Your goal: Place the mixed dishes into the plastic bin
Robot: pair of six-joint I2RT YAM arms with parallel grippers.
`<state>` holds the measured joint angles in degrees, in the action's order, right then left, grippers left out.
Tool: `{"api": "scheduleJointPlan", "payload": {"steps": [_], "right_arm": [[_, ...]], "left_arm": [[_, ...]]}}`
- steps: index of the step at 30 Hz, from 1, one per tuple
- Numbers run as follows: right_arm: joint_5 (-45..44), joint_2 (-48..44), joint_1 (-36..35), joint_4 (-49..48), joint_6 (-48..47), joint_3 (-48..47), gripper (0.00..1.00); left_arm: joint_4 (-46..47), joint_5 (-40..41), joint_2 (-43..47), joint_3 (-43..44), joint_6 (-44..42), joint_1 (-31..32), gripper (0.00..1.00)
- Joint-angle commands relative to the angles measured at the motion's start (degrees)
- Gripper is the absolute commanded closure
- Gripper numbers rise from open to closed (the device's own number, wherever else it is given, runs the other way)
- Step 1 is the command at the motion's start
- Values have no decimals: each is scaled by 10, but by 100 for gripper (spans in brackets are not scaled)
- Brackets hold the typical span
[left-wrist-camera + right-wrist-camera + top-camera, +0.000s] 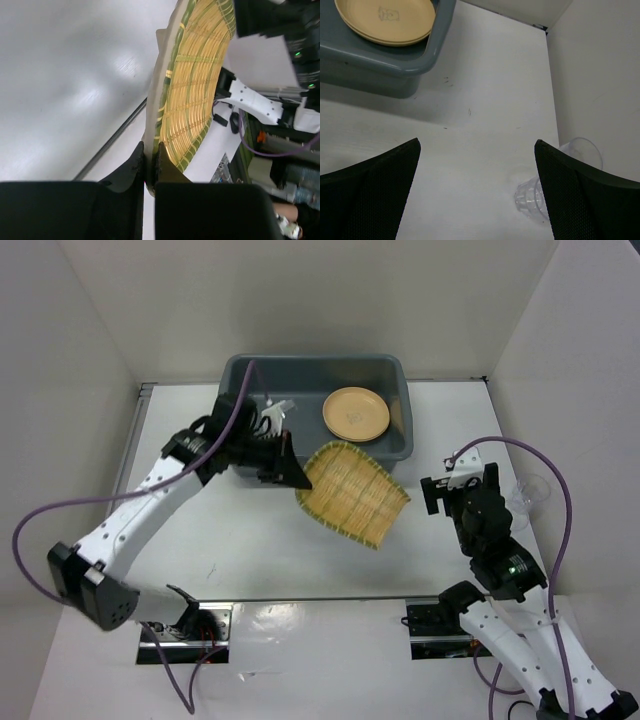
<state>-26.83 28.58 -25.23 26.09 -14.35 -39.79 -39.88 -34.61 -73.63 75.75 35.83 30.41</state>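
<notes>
The bamboo-look tray (192, 90) showed a weave of golden-tan strips crossed by darker green bands inside a pale cream rim, and the plates (385, 20) were plain yellow-orange with a faint mark at the centre, set against the dark blue-grey of the plastic bin (240, 375). The cup (532, 197) was colourless and transparent, so that the white table (250, 550) showed through it. Both arms (140, 510) had white shells with black joints, the left gripper (290, 475) and the right gripper (477, 144) were matt black, the latter's fingers (370, 195) finely textured, and the cables (30, 530) were purple.
</notes>
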Motion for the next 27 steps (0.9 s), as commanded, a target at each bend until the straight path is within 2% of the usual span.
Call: {"api": "scheduleJointPlan", "payload": {"steps": [1,2,7,10,13,14,16,17,18,19,20,23,27], "right_arm": [[-20,-18,-11,-43,13,2,1],[-27,-18,-11,-43,13,2,1],[-33,-23,-11,-43,18,2,1],[-39,-23,-11,-48,18,2,1],[-39,-18,-11,-48,18,2,1],[-39,-12,-11,-48,18,2,1],[-39,-12,-11,-48,18,2,1],[-39,-4,-11,-48,18,2,1],[-45,4,-11,-48,18,2,1],[-45,4,-11,-48,18,2,1],[-45,11,-11,-48,18,2,1],[-39,24,-11,-48,18,2,1],[-39,41,-11,-43,18,7,1]], "left_arm": [[20,-112,-90,100,-42,-33,100],[25,-112,-112,153,-33,-46,100],[107,-142,-254,261,31,-135,100],[124,-143,-350,321,69,-151,100],[77,-153,-482,487,69,-157,100],[68,-153,-553,596,69,-157,100],[38,-171,-634,728,99,-150,100],[24,-178,-731,809,115,-150,100],[14,-194,-789,1002,180,-150,100],[49,-232,-846,1015,227,-159,100],[95,-245,-866,991,261,-159,100],[104,-203,-912,1041,267,-159,100],[126,-208,-956,1036,287,-159,100]]}}
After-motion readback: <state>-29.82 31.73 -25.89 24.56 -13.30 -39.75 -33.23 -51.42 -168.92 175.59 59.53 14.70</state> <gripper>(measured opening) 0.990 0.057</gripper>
